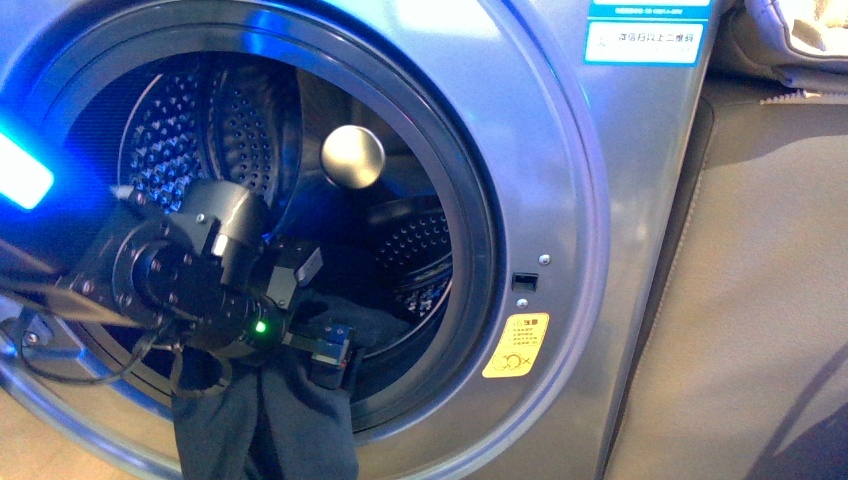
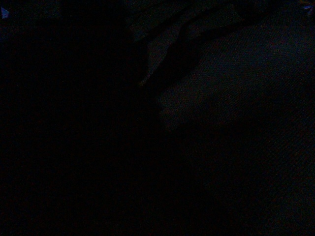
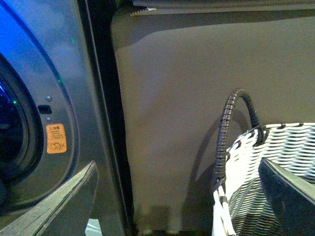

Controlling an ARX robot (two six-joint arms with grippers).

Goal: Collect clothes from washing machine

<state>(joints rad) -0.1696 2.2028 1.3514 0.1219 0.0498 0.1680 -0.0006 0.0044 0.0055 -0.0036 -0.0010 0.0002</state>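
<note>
The silver-grey washing machine (image 1: 560, 150) fills the front view, its round door opening showing the perforated steel drum (image 1: 200, 120). My left gripper (image 1: 330, 362) sits at the lower rim of the opening, shut on the dark navy clothes (image 1: 270, 420), which hang over the rim and down the machine's front. More of the dark fabric lies inside the drum behind it. The left wrist view is dark. My right gripper (image 3: 179, 206) is open and empty, beside the washing machine's front (image 3: 59, 98), with its fingers (image 3: 64, 201) spread wide.
A grey-and-white woven basket (image 3: 266, 177) with a dark wrapped handle (image 3: 226, 132) stands by a brown panel (image 3: 187, 98) right of the machine. A yellow warning sticker (image 1: 516, 345) and a latch slot (image 1: 525, 282) are on the machine's front. Beige cloth (image 1: 790, 35) lies at the top right.
</note>
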